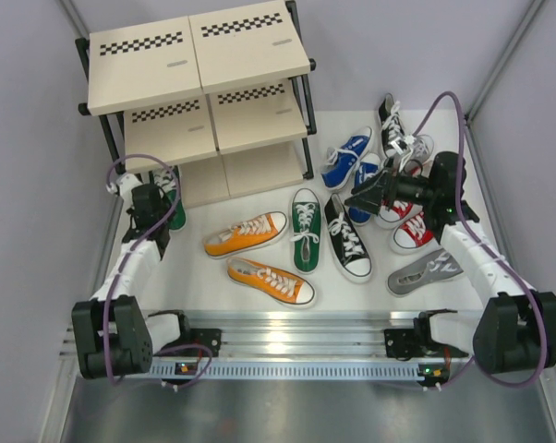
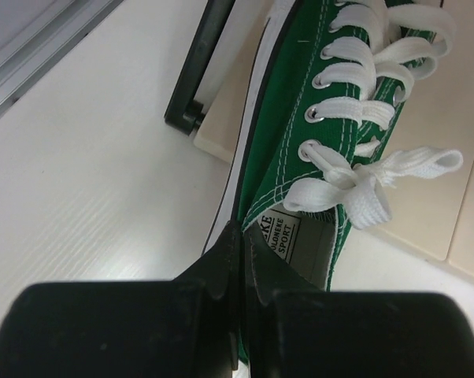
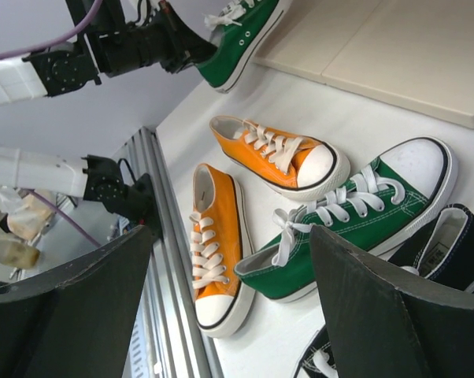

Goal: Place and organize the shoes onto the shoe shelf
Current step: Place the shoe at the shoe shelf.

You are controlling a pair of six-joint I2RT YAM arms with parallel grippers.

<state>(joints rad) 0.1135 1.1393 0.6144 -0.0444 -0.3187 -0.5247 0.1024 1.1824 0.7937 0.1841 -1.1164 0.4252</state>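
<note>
The shoe shelf (image 1: 195, 65) stands at the back left. My left gripper (image 1: 156, 208) is shut on the heel wall of a green shoe (image 1: 173, 196) beside the shelf's left leg. In the left wrist view the gripper (image 2: 245, 236) pinches the shoe's side (image 2: 300, 134), and the toe reaches over the bottom board (image 2: 457, 157). My right gripper (image 1: 366, 196) is open and empty, above the blue shoes (image 1: 350, 159) and a black shoe (image 1: 348, 238). The right wrist view shows the open gripper (image 3: 231, 236) over the second green shoe (image 3: 355, 220) and an orange shoe (image 3: 213, 252).
On the floor lie two orange shoes (image 1: 246, 233) (image 1: 271, 281), a green shoe (image 1: 305, 231), red shoes (image 1: 412, 231), a grey shoe (image 1: 426, 270) and another black shoe (image 1: 389, 115). The shelf's black leg (image 2: 194, 71) is just left of the held shoe. Walls close both sides.
</note>
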